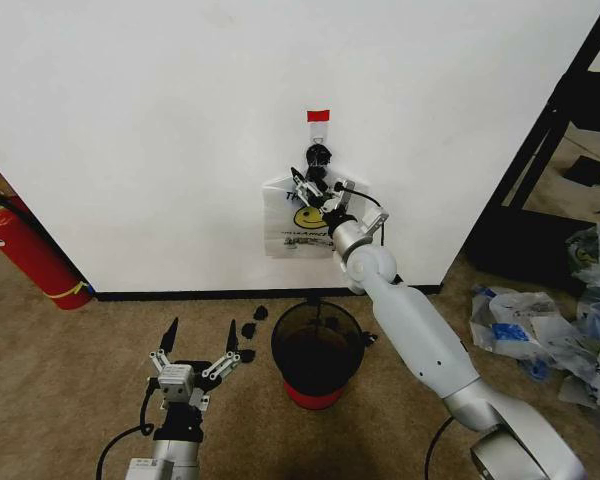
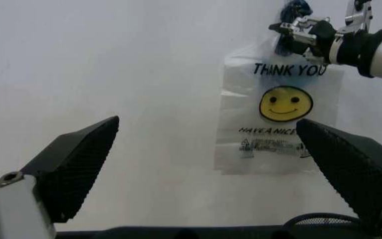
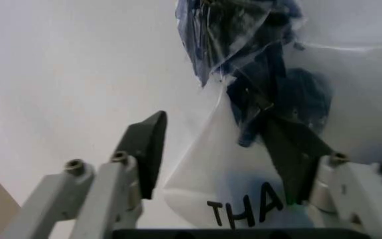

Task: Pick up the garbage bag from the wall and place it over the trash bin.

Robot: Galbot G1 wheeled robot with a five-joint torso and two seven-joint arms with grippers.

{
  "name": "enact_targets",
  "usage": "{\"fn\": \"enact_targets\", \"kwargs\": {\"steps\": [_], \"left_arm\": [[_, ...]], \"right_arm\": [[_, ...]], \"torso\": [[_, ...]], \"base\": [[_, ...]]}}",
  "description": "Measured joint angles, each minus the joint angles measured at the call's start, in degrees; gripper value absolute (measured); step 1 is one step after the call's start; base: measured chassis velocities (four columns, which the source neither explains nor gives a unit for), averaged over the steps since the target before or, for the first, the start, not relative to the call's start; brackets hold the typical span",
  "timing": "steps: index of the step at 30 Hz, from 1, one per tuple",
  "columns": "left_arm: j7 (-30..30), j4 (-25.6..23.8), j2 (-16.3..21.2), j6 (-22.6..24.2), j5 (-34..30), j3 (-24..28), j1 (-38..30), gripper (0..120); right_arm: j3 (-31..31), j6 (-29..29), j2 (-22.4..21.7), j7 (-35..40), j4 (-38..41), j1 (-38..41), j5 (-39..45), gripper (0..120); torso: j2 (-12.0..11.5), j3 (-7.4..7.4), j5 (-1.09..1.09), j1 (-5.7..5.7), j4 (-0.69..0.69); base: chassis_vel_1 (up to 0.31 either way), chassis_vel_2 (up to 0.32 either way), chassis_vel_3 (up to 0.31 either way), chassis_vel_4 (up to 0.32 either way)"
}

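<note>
The left pincer (image 1: 199, 352) is parked low, spread wide and empty, beside the trash bin (image 1: 317, 350). Beyond, at the wall, the partly closed right pincer (image 1: 318, 190) is held astride the garbage bag (image 1: 296, 218)'s bunched top; a squarely centred closing is judged best.

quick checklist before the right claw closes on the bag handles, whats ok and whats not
1. Right claw partly closed around the handles: ok, fingers either side of the blue-taped top.
2. Garbage bag hanging on the wall: ok, flat against it.
3. Both handles between the fingers: cannot tell.
4. Trash bin below the bag: ok, upright against the wall base.
5. Left claw out of the way: ok, open, low beside the bin.
</note>
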Motion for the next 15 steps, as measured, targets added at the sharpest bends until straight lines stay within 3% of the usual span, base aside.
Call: {"fn": "enact_targets", "kwargs": {"steps": [1,8,15], "left_arm": [[0.0,0.0,0.0,0.0,0.0,0.0,0.0,100],[0.03,0.12,0.01,-0.05,-0.02,0.1,-0.03,100],[0.07,0.14,0.14,-0.13,-0.02,0.15,-0.03,100]], "right_arm": [[0.0,0.0,0.0,0.0,0.0,0.0,0.0,51],[-0.09,-0.02,-0.33,0.17,0.07,0.21,0.08,19],[-0.13,-0.06,-0.61,0.31,0.05,0.21,0.2,0]], "torso": [[0.0,0.0,0.0,0.0,0.0],[0.0,0.0,0.0,0.0,0.0],[0.0,0.0,0.0,0.0,0.0]], "base": [[0.0,0.0,0.0,0.0],[0.0,0.0,0.0,0.0],[0.0,0.0,0.0,0.0]]}}
